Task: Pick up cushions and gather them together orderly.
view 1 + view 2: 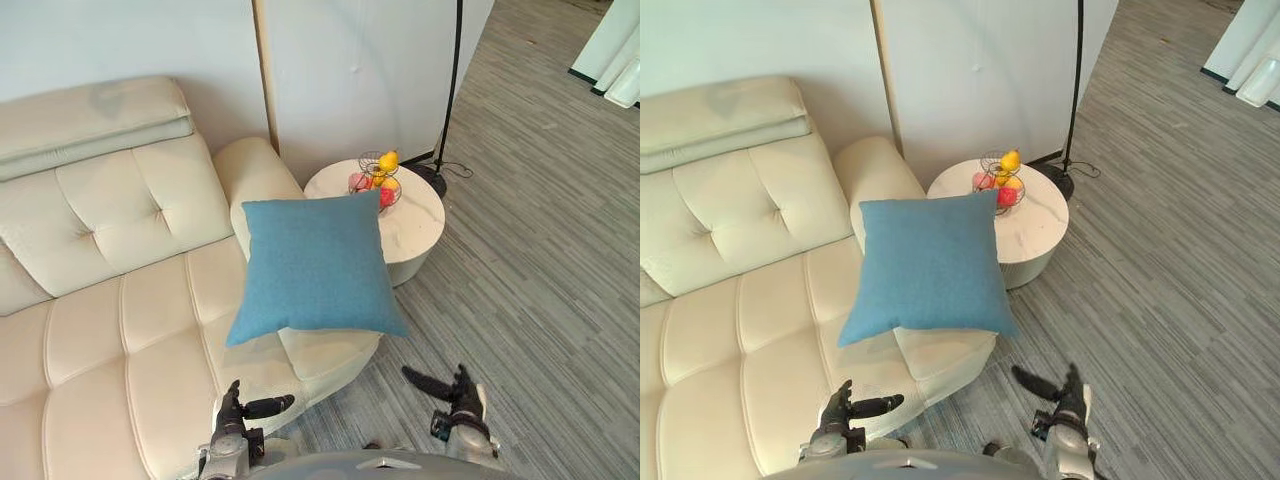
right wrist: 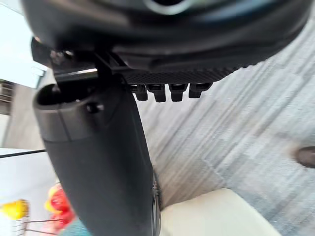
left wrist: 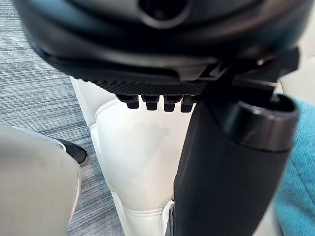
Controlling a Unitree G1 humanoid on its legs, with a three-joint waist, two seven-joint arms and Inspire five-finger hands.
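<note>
Fruit basket on round table

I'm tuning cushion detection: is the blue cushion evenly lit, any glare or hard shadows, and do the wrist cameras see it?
Left eye view: the blue cushion is evenly lit, no glare, with a soft shadow on the sofa. Left wrist view: the left hand covers most, leaving a strip of cushion. Right wrist view: the right hand partly hides the fruit basket.

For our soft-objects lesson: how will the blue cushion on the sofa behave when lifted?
The blue cushion looks plump, woven: probably light, squashy, not slippery. Its corner overhangs the sofa edge, so a push might tip it off.
</note>
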